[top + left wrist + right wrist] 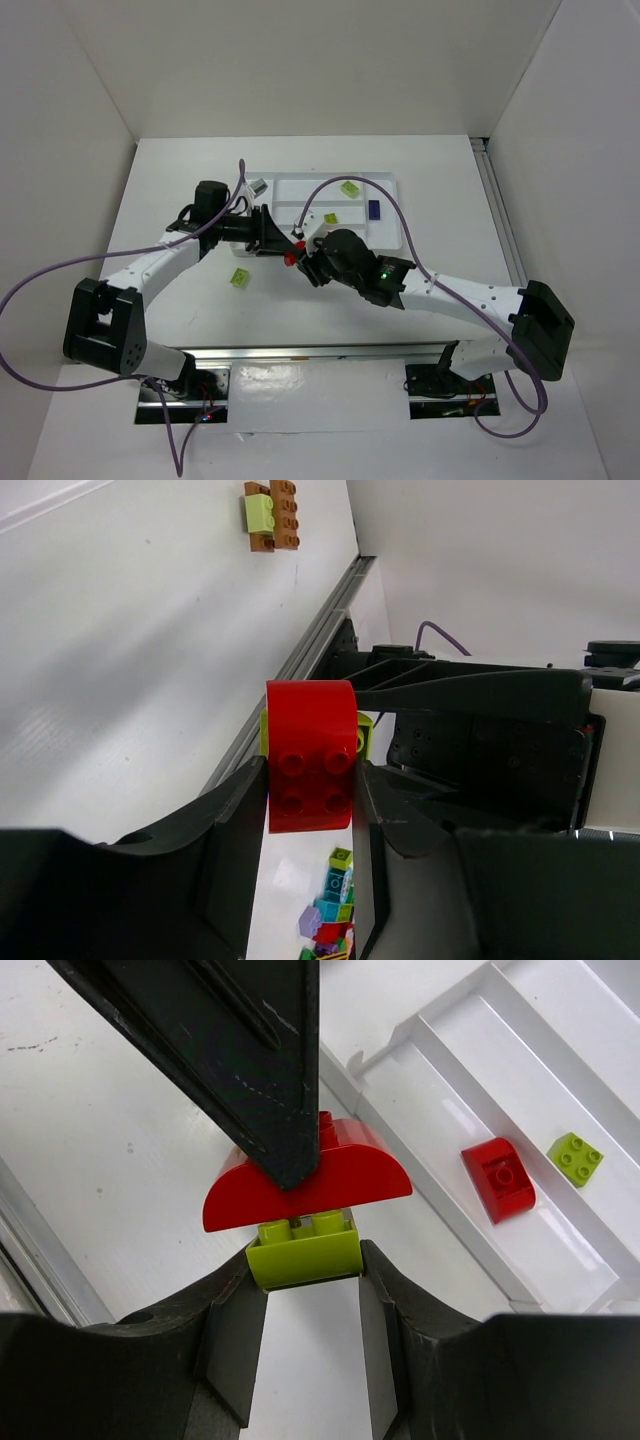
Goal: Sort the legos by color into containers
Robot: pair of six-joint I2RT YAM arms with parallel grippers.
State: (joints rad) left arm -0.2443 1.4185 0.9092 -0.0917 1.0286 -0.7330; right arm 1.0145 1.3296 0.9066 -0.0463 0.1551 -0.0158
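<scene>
My left gripper (281, 247) and right gripper (308, 262) meet tip to tip just in front of the white tray (300, 183). In the left wrist view the left gripper (310, 785) is shut on a red rounded brick (310, 755). In the right wrist view the right gripper (303, 1260) is shut on a lime brick (303, 1252) directly under that red brick (340, 1175); the lime studs show at the seam. In the tray lie a red brick (498, 1178), two lime bricks (349, 188) (329, 217) and a blue brick (374, 209).
A lime brick lies on the table left of the grippers; another, stuck on brown ones, shows in the left wrist view (270, 515). A small heap of mixed-colour bricks (335, 915) shows between the left fingers. Metal rails run along the table's near and right edges.
</scene>
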